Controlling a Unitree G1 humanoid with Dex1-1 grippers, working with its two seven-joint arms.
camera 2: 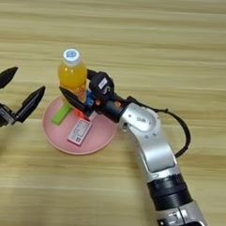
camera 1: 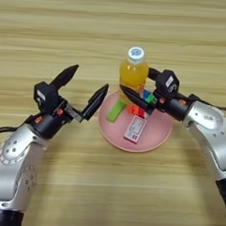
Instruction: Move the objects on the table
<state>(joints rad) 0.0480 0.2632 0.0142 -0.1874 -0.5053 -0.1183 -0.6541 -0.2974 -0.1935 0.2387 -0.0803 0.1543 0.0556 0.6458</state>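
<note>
On the round pink plate (camera 1: 156,136) lie three of the objects: the multicoloured puzzle cube (camera 1: 142,103) at its far side, the flat green bar (camera 1: 116,110) at its left part, and the pink-and-white card box (camera 1: 135,129) near its middle. The orange-juice bottle (camera 1: 133,73) is held upright in the air by the right gripper. The right gripper (camera 1: 140,90) reaches over the plate, its two black fingers closed around the bottle. The left gripper (camera 1: 83,91) hovers just left of the plate, fingers spread wide, above the wooden table (camera 1: 114,26).
</note>
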